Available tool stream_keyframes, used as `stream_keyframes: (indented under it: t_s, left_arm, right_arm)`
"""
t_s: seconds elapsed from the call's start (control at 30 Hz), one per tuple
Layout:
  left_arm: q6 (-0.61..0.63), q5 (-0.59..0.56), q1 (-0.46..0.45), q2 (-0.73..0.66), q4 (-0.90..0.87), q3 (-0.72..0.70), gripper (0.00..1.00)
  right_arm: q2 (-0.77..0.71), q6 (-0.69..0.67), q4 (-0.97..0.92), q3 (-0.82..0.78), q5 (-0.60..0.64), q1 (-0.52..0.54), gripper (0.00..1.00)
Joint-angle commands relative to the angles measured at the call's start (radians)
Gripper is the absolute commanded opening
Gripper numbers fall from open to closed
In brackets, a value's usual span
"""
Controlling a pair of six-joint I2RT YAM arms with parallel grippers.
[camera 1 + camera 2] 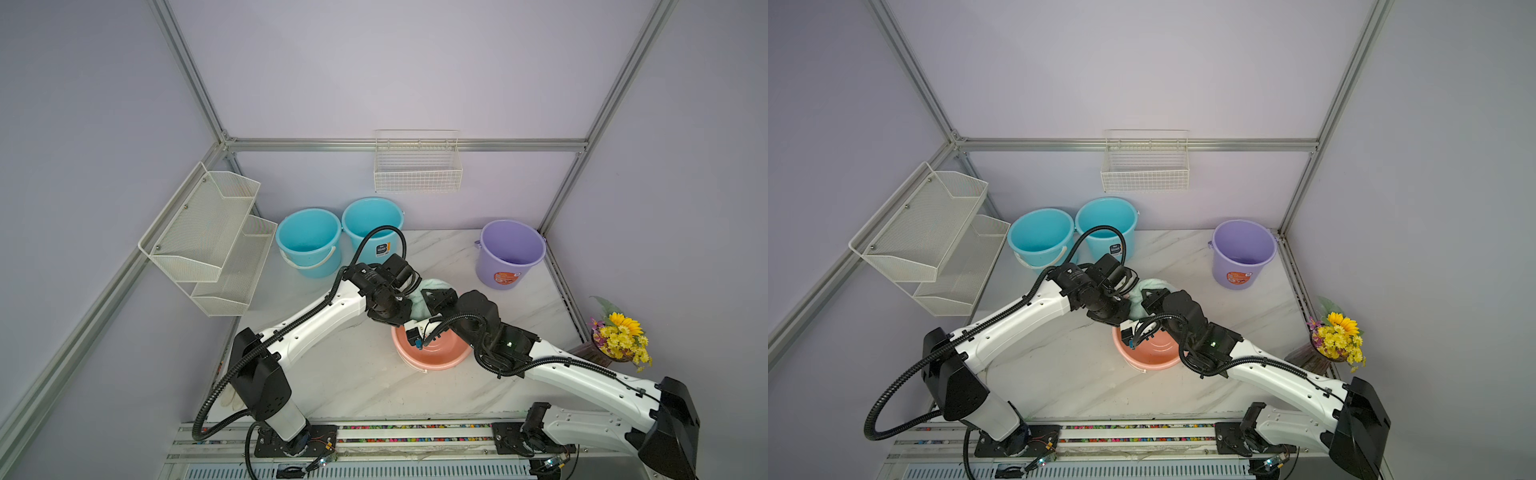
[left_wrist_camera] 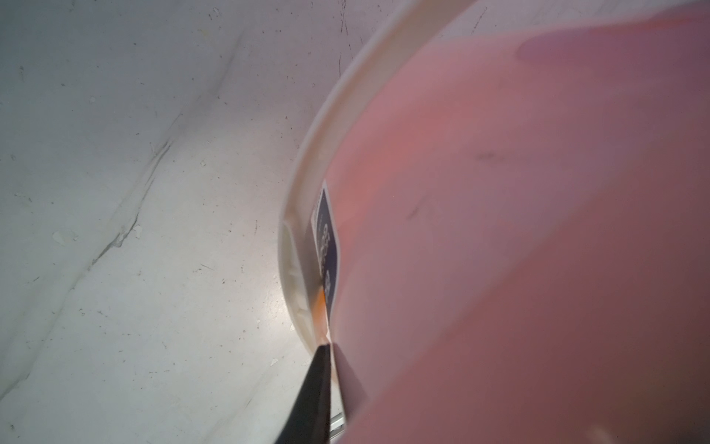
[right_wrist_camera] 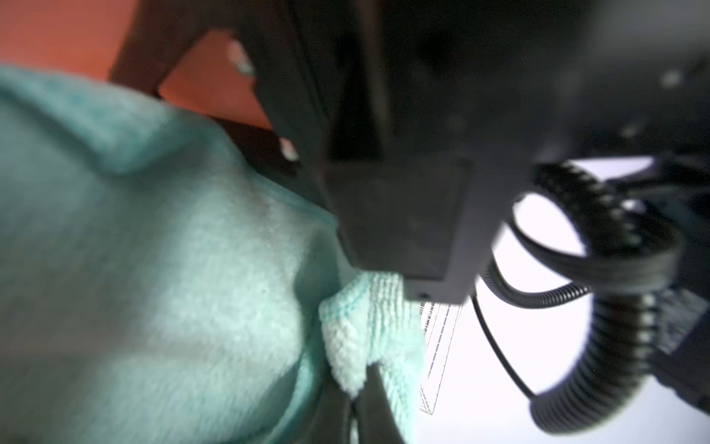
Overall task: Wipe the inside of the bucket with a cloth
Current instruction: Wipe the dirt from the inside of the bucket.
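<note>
The left fingers (image 2: pixel 307 392) pinched the rim of the pink bucket (image 1: pixel 424 362) — the right fingers (image 3: pixel 374 411), pressed together, held the cloth (image 1: pixel 434 286) bunched near the bucket's far rim.

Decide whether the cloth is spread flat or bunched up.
Bunched: the cloth shows crumpled folds, pinched in the shut right pincer.

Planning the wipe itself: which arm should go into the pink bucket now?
Right. The right gripper pinches the mint cloth by the pink bucket, while the left gripper is clamped on its rim, likely steadying it.
</note>
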Motion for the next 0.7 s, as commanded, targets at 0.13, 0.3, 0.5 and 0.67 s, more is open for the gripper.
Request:
stream_keyframes:
  t_s: [0.13, 0.3, 0.5, 0.67]
  left_arm:
    - [-0.002, 0.049, -0.006, -0.038, 0.022, 0.043, 0.0]
    - [0.001, 0.081, -0.006, -0.034, 0.029, 0.051, 0.0]
    - [0.013, 0.11, -0.008, -0.056, 0.034, 0.046, 0.0]
    - [0.015, 0.117, -0.01, -0.07, 0.034, 0.043, 0.0]
  right_arm:
    - [-0.011, 0.011, 0.009, -0.071, 0.04, 0.014, 0.0]
    - [-0.019, 0.051, -0.025, -0.058, 0.04, 0.022, 0.0]
    - [0.12, 0.115, -0.021, -0.013, 0.06, -0.011, 0.0]
    - [0.248, 0.176, -0.021, 0.016, 0.011, -0.057, 0.0]
